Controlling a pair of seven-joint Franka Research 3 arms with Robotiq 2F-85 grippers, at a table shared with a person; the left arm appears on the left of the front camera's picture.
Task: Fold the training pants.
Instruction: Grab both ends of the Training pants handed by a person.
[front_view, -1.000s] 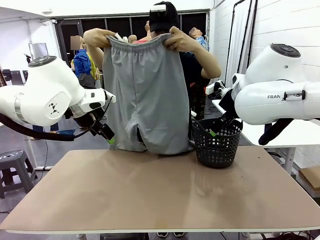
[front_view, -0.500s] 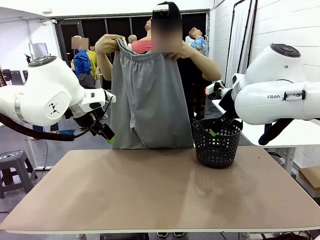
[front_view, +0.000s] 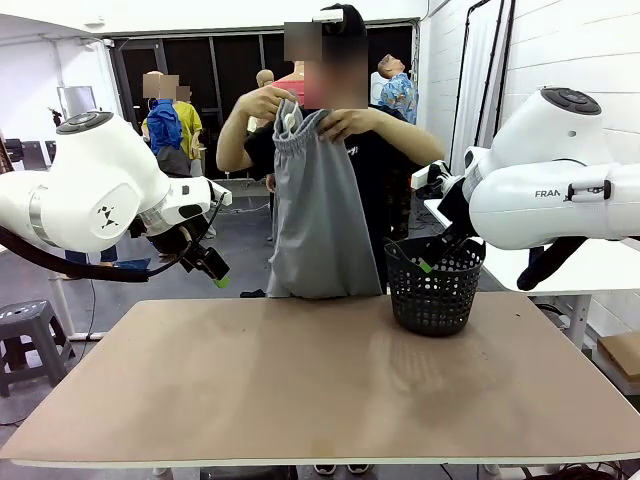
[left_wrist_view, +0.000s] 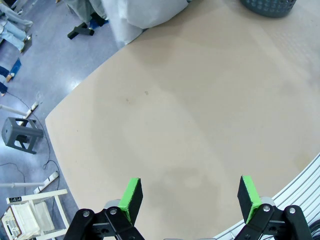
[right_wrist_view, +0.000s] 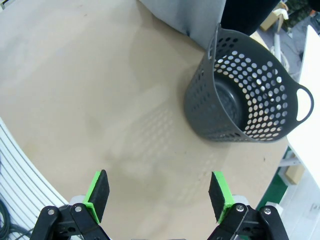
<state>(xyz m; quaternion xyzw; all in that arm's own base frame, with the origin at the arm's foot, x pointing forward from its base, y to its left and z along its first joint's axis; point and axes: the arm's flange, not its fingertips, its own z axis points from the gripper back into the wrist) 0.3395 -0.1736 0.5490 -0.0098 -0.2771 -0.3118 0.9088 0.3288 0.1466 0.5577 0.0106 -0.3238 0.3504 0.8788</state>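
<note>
A person at the far side of the table holds the light grey training pants (front_view: 318, 210) up by the gathered waistband, folded in half lengthwise and hanging to the table's far edge. Both hands pinch the waistband together at chest height. A corner of the pants (right_wrist_view: 192, 17) also hangs at the top of the right wrist view. My left gripper (front_view: 212, 268) hovers open above the table's left far side, its green pads (left_wrist_view: 131, 197) wide apart over bare tabletop. My right gripper (front_view: 432, 258) hangs open beside the basket, with nothing between its fingers (right_wrist_view: 98, 194).
A black mesh basket (front_view: 433, 285) stands empty at the table's far right; its rim (right_wrist_view: 260, 60) lies just ahead of my right gripper. The tan tabletop (front_view: 320, 380) is bare. A grey stool (left_wrist_view: 21, 135) stands on the floor off the left edge.
The person has brought both hands together, folding the spread pants in half lengthwise into a narrow hanging strip. Neither arm has moved.
</note>
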